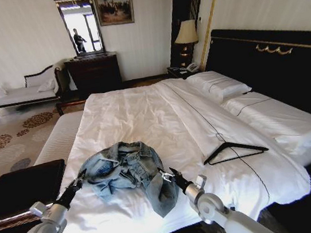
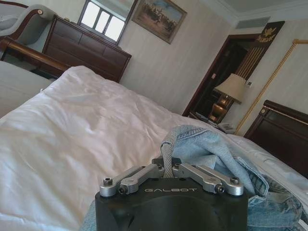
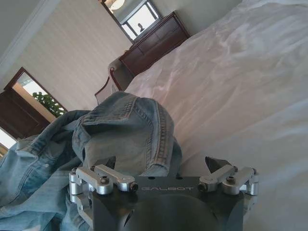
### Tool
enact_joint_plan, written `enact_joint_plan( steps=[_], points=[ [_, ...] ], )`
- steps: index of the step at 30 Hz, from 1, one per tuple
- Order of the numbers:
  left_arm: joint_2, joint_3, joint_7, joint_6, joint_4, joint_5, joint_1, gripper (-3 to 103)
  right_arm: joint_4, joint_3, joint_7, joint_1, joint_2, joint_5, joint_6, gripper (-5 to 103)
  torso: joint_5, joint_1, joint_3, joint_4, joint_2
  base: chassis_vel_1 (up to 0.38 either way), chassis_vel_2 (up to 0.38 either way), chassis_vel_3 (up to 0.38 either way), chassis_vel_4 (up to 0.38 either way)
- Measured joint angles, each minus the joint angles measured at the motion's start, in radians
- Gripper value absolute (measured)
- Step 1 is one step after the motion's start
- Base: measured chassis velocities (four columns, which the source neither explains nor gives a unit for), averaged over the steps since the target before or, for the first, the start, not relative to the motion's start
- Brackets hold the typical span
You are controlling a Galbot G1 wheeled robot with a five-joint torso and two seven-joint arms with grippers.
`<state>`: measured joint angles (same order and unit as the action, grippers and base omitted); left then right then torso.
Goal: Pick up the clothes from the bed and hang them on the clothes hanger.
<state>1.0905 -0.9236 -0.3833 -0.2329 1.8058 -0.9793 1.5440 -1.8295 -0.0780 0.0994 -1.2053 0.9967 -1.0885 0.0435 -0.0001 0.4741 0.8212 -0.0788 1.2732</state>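
The clothes, a light-blue denim jacket point(image 1: 127, 168), lie crumpled on the bed point(image 1: 144, 118) near its foot. My left gripper point(image 1: 81, 178) is at the jacket's left edge. In the left wrist view the left gripper point(image 2: 166, 164) is shut on a raised fold of the denim point(image 2: 202, 144). My right gripper point(image 1: 167, 175) is at the jacket's right side. It stands open in the right wrist view point(image 3: 161, 162), with a hump of denim point(image 3: 130, 130) between its fingers point(image 3: 108, 162). The black clothes hanger point(image 1: 233, 151) lies flat on the sheet to the right, apart from the jacket.
White pillows point(image 1: 221, 87) lie against the black headboard point(image 1: 275, 59) at the right. A dark low bench point(image 1: 20, 187) stands beside the bed on the left. Farther back are a white chaise point(image 1: 19, 95), a dark dresser point(image 1: 94, 73) and a lamp point(image 1: 186, 34).
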Motion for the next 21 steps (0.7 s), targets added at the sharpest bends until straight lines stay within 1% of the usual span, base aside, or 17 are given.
enact_joint_plan(
  steps=[8,10,11,13,15,18,19,20,21],
  points=[
    [0.0,-0.003,-0.002,0.001,0.0,0.002,0.002,2,0.013,-0.041,-0.012,0.011,0.014,0.008,0.0,100,0.0,0.0,0.0,0.0001,0.0,0.0,0.0,0.0,0.0],
    [0.0,-0.003,-0.003,0.002,-0.001,0.002,0.002,2,0.014,-0.043,-0.014,0.013,0.014,0.009,0.0,102,0.0,0.0,0.0,0.0001,0.0,0.0,0.0,0.0,0.0],
    [-0.001,-0.003,-0.003,0.002,-0.002,0.002,0.002,2,0.017,-0.045,-0.017,0.016,0.014,0.011,-0.001,100,0.0,0.0,0.0,0.0,0.0,0.0,0.0,0.0,0.0],
    [0.0,-0.003,-0.005,0.003,-0.006,0.003,0.001,2,0.023,-0.048,-0.025,0.024,0.013,0.014,-0.001,91,0.0,0.0,0.0,0.0001,0.0,0.0,0.0,0.0,0.0],
    [0.0,-0.003,-0.005,0.003,-0.007,0.004,0.0,2,0.025,-0.048,-0.026,0.026,0.013,0.016,-0.001,91,0.0,0.0,0.0,0.0001,0.0,0.0,0.0,0.0,0.0],
    [0.003,-0.002,-0.005,0.004,-0.009,0.008,-0.002,2,0.033,-0.048,-0.03,0.03,0.014,0.025,-0.002,75,0.0,0.0,0.0,0.0,0.0,0.0,0.0,0.0,0.0],
    [0.004,-0.002,-0.005,0.004,-0.009,0.009,-0.003,2,0.035,-0.049,-0.031,0.03,0.015,0.028,-0.002,75,0.0,0.0,0.0,0.0,0.0,0.0,0.0,0.0,0.0],
    [0.005,-0.001,-0.005,0.004,-0.009,0.01,-0.003,2,0.038,-0.049,-0.035,0.031,0.016,0.031,-0.002,70,0.0,0.0,0.0,0.0,0.0,0.0,0.0,0.0,0.0],
    [0.005,-0.001,-0.005,0.004,-0.009,0.01,-0.003,2,0.038,-0.049,-0.035,0.031,0.016,0.031,-0.002,70,0.0,0.0,0.0,0.0,0.0,0.0,0.0,0.0,0.0]
  ],
)
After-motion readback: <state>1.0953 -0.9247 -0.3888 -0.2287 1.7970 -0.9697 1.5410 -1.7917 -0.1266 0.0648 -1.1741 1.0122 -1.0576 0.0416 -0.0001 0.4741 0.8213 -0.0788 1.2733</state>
